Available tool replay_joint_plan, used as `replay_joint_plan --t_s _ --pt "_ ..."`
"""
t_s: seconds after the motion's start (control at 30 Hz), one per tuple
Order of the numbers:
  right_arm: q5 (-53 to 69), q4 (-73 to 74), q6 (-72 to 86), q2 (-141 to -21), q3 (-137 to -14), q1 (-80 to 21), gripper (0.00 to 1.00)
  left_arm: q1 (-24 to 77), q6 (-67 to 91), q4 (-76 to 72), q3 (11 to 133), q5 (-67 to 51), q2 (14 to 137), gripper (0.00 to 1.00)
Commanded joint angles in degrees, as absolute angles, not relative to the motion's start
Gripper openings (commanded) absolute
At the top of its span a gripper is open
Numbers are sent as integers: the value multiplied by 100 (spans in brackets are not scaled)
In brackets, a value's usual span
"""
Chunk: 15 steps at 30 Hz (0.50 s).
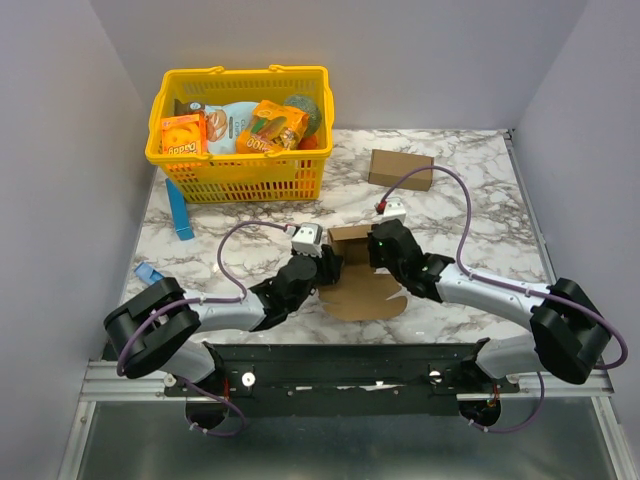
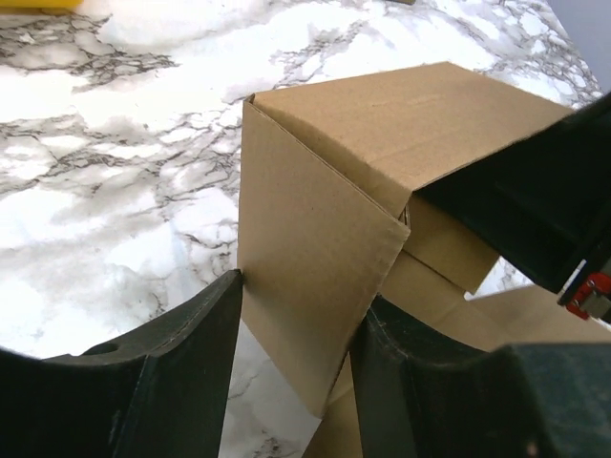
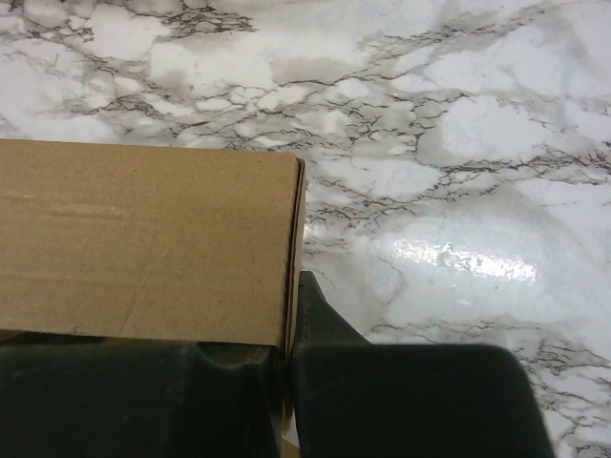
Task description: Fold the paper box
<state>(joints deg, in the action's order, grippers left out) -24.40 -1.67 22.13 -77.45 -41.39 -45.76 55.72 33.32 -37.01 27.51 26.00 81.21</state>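
Two arms: meeting mid-desk, toward the near edge, one on each side of the work.
Paper box [image 1: 362, 292]: half-raised there, walls up, with a rounded flap lying flat toward the near edge.
Left gripper [image 2: 301, 310]: fingers apart, straddling a side panel, likely to steer it inward.
Right gripper [image 3: 286, 334]: fingers pinched on a wall's edge, probably to steady the shell.
Basket [image 1: 240, 178]: far left corner, out of the way.
Brown carton [image 1: 400, 168]: toward the far right corner, untouched.
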Motion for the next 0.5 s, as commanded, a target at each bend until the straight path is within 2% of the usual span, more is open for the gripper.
replay_joint_plan --t_s 0.0,0.13,0.3,0.47 --pt "-2197 -316 2285 -7646 -4236 -4702 2 5423 3208 -4272 2698 2505 8103 55" --pt "-2232 -299 2285 -7646 -4263 -4737 2 5396 3243 -3659 2943 2776 8191 48" --pt "-2442 -185 2285 -7646 -4298 -4746 2 5396 3453 -2638 3234 3479 8244 31" --pt "-2619 -123 2303 -7638 -4298 -4764 3 5440 3551 -1496 3664 4287 8489 25"
